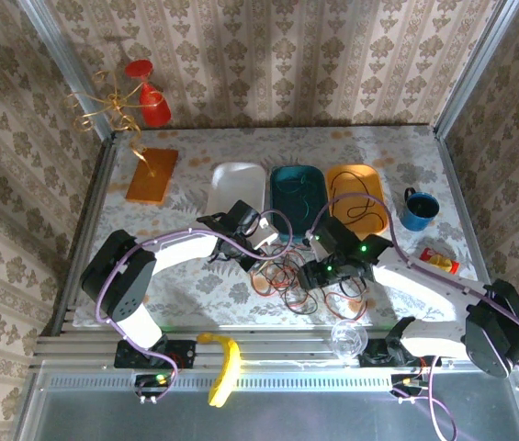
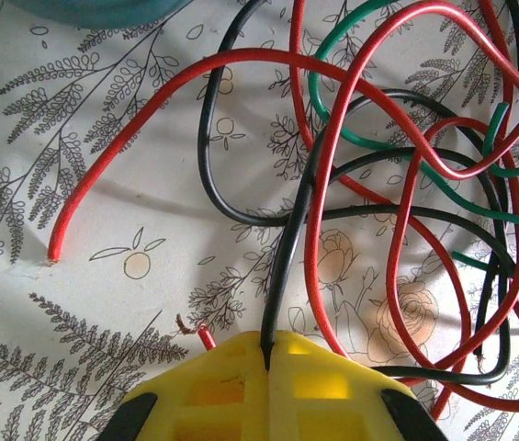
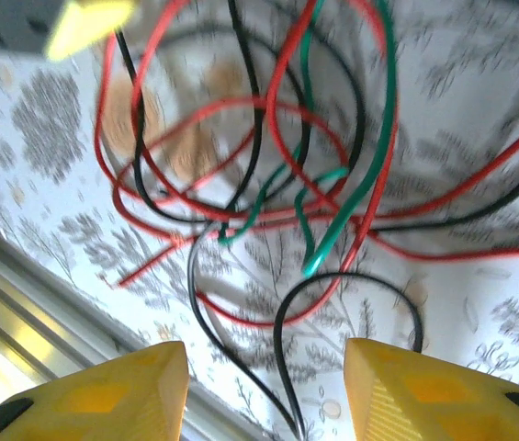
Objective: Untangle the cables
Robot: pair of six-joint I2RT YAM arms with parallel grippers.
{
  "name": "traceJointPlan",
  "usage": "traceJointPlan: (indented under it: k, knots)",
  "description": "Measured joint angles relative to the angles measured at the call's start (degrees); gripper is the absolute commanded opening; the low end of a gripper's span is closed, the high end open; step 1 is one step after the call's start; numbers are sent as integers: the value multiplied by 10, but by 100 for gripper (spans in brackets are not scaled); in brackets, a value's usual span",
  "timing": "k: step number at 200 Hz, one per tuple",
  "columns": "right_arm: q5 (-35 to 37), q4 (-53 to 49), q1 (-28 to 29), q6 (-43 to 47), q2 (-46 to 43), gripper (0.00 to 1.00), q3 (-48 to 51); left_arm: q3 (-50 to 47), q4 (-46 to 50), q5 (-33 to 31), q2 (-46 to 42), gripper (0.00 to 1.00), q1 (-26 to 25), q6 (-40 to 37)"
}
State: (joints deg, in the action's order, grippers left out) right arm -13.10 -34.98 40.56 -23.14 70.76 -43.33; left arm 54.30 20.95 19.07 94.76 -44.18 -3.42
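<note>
Left wrist view settles the grip: your left fingers [image 2: 287, 363] are pinched fully shut on one black cable [image 2: 282, 266]. It leaves the seam between them and runs up through red and green loops. Your right fingers [image 3: 362, 360] stand about half open and grip nothing, with a black loop passing loose between them.

The cables [image 1: 300, 285] lie heaped on the table [image 1: 397, 152], just on the near side of the teal tray [image 1: 274, 197], between the two arms.

If you pull the black strand hard from here, I judge those crossings will cinch tight, or the whole heap will drag along rather than release. If you close the right fingers now, you may catch the wrong strand.

The top view gives you the heap's spread against the teal tray, but the pinch is too small to read there. The right wrist view adds a free green end [image 3: 312, 268] and the table's edge rail [image 3: 66, 308], on the heap's far side from that tray.
</note>
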Motion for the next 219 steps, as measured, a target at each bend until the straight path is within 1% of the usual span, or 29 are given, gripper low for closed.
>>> traceJointPlan:
  k: [38, 50, 54, 60, 67, 72, 78, 100, 119, 145, 182, 197, 219]
  knots:
    - [8, -13, 10, 0, 47, 49, 12, 9, 0, 3, 6, 0, 0, 0]
    - [9, -14, 10, 1, 73, 46, 10, 10, 0, 4, 6, 0, 0, 0]
    - [9, -14, 10, 3, 87, 42, 9, 10, 0, 4, 6, 0, 0, 0]
    - [10, -15, 11, 7, 106, 34, 6, 10, 0, 4, 6, 0, 0, 0]
    - [11, -15, 12, 9, 126, 23, 3, 10, 0, 4, 6, 0, 0, 0]
    - [12, -15, 14, 7, 142, 10, 0, 10, 0, 4, 6, 0, 0, 0]
    - [14, -15, 16, 8, 156, 0, -2, 10, 0, 4, 6, 0, 0, 0]
    - [33, -26, 17, 13, 165, 0, -17, 10, 0, 4, 7, 0, 0, 0]
    - [46, -33, 18, 20, 138, 0, -20, 10, 0, 4, 9, 0, 0, 0]
    - [75, -59, -1, 31, 31, 0, -53, 10, -5, 4, 10, 0, 0, 0]
    - [116, -52, -79, 39, -123, 0, -166, 10, -9, 5, 12, 0, 0, 0]
    - [141, -37, -101, 39, -171, 0, -201, 10, -9, 6, 12, 0, 0, 0]
    - [177, -5, -110, 48, -218, 0, -238, 10, -9, 6, 11, 0, 0, 0]
